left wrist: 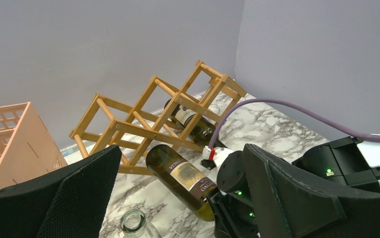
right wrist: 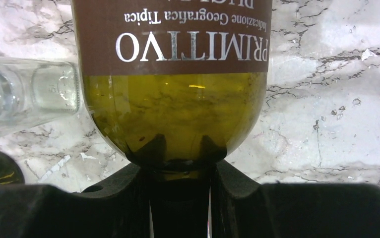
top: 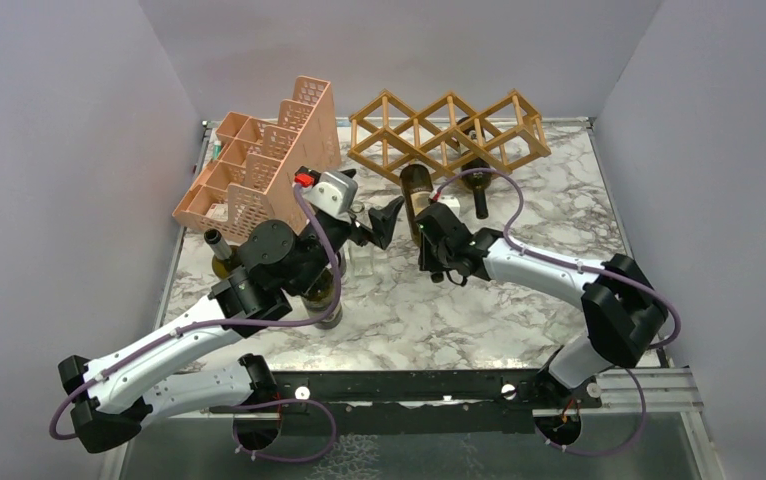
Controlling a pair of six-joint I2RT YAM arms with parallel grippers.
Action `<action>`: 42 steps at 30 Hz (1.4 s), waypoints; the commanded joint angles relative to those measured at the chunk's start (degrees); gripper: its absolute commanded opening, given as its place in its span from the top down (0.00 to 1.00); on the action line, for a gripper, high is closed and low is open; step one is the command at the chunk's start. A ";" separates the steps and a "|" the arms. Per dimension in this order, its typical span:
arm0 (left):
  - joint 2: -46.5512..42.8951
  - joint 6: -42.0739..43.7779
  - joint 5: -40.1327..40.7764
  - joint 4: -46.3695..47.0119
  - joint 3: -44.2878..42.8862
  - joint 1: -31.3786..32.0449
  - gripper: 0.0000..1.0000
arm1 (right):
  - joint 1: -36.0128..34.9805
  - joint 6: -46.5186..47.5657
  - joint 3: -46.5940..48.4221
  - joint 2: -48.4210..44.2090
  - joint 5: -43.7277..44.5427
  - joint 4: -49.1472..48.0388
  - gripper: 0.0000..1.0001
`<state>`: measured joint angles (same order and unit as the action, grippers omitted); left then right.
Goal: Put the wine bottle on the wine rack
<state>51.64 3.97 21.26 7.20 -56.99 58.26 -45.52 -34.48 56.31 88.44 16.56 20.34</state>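
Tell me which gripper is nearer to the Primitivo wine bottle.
Right. The right gripper is shut on the neck of the wine bottle, its base toward the wine rack. The left gripper stands open well above the bottle, on its left in the top view, not gripping it.

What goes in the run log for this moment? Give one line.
right tool shut on wine bottle neck | bottle base at wine rack front, not seated | left tool open, empty
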 commanded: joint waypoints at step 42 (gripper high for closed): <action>-2.29 0.62 -2.94 -4.51 -3.21 0.24 0.01 | 5.90 -3.27 23.01 19.52 3.20 -4.12 0.99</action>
<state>49.19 4.78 19.46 3.20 -57.78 58.26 -40.51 -36.47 74.22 106.61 16.64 22.17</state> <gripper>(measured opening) 0.988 0.364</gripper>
